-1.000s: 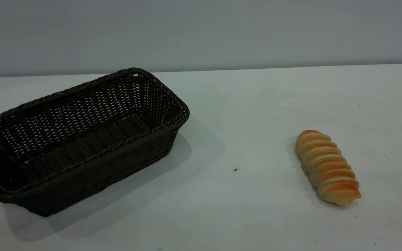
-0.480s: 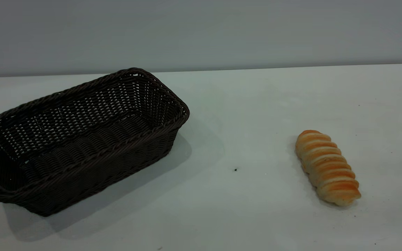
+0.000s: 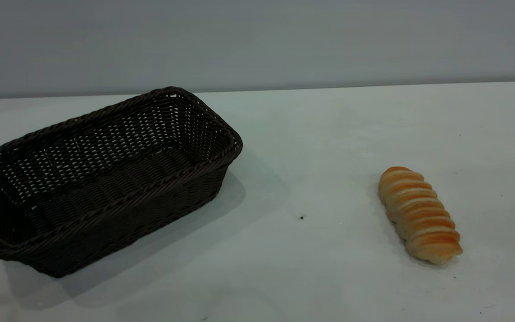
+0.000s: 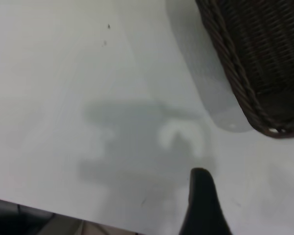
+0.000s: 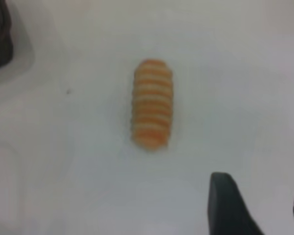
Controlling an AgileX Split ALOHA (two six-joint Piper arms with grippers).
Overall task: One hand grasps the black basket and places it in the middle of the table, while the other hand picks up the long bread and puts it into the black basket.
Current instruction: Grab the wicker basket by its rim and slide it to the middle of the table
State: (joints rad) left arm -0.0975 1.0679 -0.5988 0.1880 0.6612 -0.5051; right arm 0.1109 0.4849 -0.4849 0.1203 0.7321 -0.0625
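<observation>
A large rectangular dark brown-black woven wicker basket [image 3: 105, 179] with a braided rim and openwork sides stands empty on the left side of a plain white tabletop [image 3: 320, 147], set at an angle so that one short end points toward the back wall. Well apart from it, on the right side of the table, lies an oblong golden-orange loaf of bread [image 3: 418, 213] crossed by pale cream ridges, resting flat on the surface with nothing touching it. A small dark speck [image 3: 301, 218] marks the table between the two.

Neither arm appears in the exterior view. The left wrist view shows a corner of the basket [image 4: 264, 63] and, nearer the camera, a single black tapered finger [image 4: 202, 203] of the left gripper above bare table beside the basket; that gripper is spread open. The right wrist view looks down on the loaf [image 5: 152, 104], with the right gripper [image 5: 264, 203] above the table near it, its two dark fingers standing apart and holding nothing.
</observation>
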